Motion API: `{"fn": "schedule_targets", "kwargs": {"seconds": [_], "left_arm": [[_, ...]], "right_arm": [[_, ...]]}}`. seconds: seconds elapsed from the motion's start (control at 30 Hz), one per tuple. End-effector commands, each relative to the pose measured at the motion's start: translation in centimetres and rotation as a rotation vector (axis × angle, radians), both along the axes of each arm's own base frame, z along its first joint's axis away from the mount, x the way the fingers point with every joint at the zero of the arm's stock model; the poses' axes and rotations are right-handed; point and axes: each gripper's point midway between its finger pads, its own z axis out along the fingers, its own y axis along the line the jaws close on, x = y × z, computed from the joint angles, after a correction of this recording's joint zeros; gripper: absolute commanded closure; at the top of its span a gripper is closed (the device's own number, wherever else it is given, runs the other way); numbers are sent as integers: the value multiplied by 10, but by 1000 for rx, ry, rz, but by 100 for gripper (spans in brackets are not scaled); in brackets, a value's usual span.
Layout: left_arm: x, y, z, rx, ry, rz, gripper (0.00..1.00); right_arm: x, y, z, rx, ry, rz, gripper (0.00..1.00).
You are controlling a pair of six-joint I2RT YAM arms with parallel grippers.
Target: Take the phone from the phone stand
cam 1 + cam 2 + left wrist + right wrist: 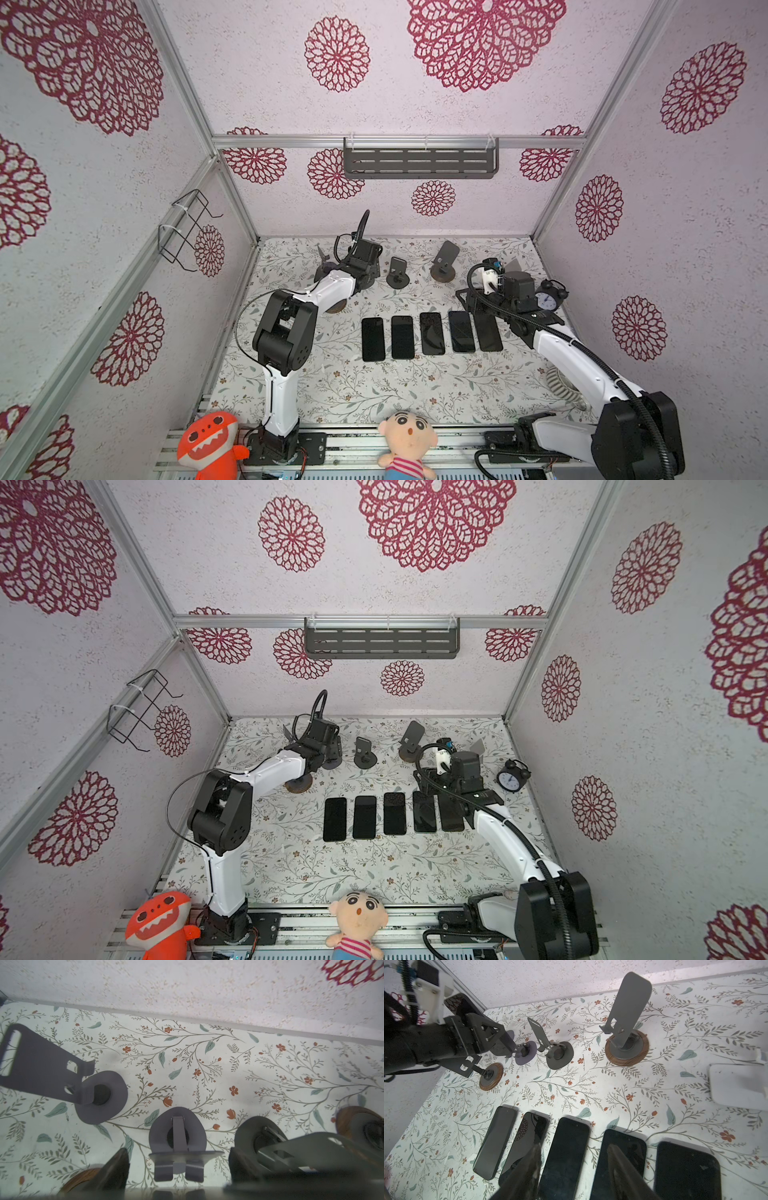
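My left gripper is at the back left of the table, also seen in a top view. Its fingers stand on either side of a dark glossy phone, which mirrors the stand's two lips. The phone's upper part shows beside the wrist in the right wrist view. Just beyond it is a grey-purple phone stand with bare lips. The phone is hidden in both top views. My right gripper hangs open over flat phones at the right, holding nothing.
Several black phones lie flat in a row mid-table. More stands line the back: a dark grey one and wood-based ones. An alarm clock sits back right. Plush toys sit at the front edge.
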Motion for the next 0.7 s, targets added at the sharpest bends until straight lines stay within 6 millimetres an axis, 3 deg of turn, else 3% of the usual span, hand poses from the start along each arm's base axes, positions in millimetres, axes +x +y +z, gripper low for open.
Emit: {"fn": "schedule_targets", "kwargs": {"seconds": [0.0, 0.2, 0.4, 0.53, 0.67], "left_arm": [[-9, -1, 48, -41, -70, -10, 25], [-45, 2, 66, -28, 2, -39, 30], [-116, 17, 79, 38, 124, -67, 33], [-173, 38, 65, 27, 260, -50, 36], [-222, 59, 36, -28, 354, 11, 41]], "right_arm": [[3, -1, 14, -2, -52, 11, 44], [3, -1, 15, -5, -53, 8, 44], [5, 0, 15, 4, -54, 8, 45], [6, 3, 14, 22, -52, 13, 44], [7, 4, 14, 36, -52, 16, 44]]}}
